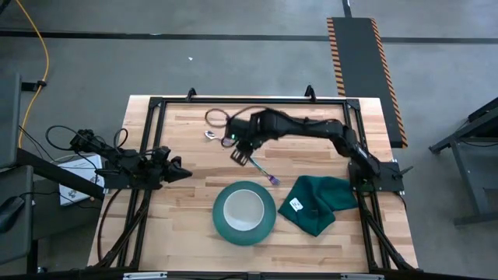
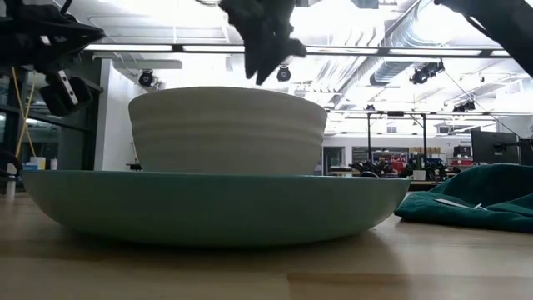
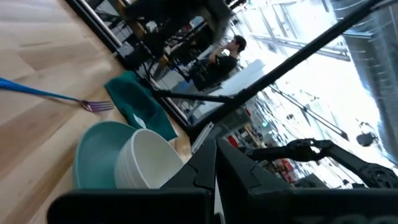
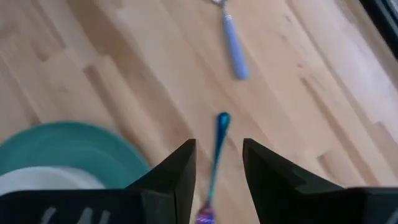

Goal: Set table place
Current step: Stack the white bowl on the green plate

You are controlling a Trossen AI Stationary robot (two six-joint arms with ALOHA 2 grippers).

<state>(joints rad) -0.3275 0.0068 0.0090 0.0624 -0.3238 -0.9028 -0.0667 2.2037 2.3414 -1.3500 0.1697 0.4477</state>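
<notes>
The teal plate (image 1: 221,222) lies on the table (image 1: 187,225) near its front middle, with the white bowl (image 1: 244,208) standing in it. The fork (image 1: 262,170) lies flat on the wood beyond the plate, and the spoon (image 1: 212,135) lies farther back. My right gripper (image 4: 217,171) is open and hangs above the fork (image 4: 219,134), one finger on either side of it, touching nothing. In the low view it (image 2: 268,46) stands well above the bowl (image 2: 226,129). My left gripper (image 1: 180,171) waits shut at the table's left.
A dark green cloth (image 1: 317,202) with a white tag lies bunched to the right of the plate. A cable loop (image 1: 219,117) hangs at my right arm's wrist. Bare wood lies left of the plate. A person (image 3: 229,50) shows in the room behind.
</notes>
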